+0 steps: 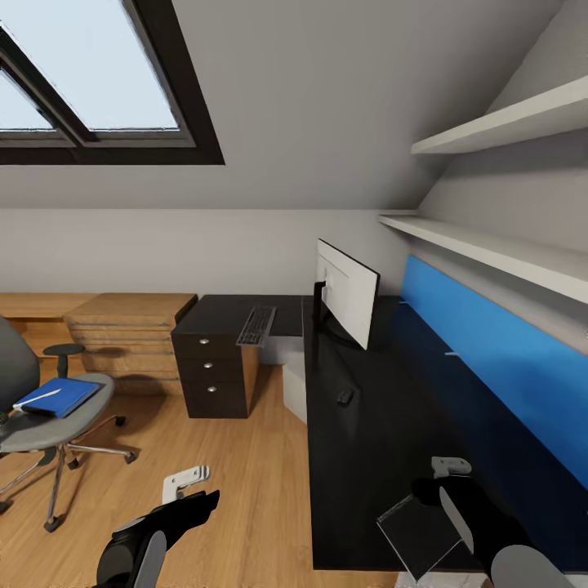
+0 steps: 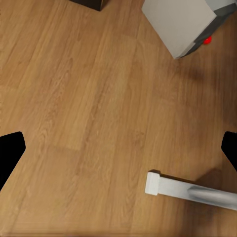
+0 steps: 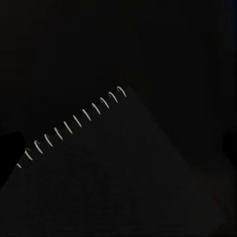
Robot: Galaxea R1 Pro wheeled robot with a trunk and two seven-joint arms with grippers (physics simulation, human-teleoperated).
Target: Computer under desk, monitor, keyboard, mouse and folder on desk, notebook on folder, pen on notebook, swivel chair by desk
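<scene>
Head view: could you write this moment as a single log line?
flat blue folder: on grey swivel chair | dark keyboard, small dark mouse, wide monitor: on glossy black desk | spiral-bound dark notebook: by right gripper

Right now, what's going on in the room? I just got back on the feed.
The robot stands at the desk. Its right gripper hangs over the near end beside the notebook, whose spiral edge shows in the right wrist view; I cannot tell if it grips it. The left gripper is open over the floor. The monitor, keyboard and mouse are on the desk. The folder, with the pen on it, sits on the chair.
</scene>
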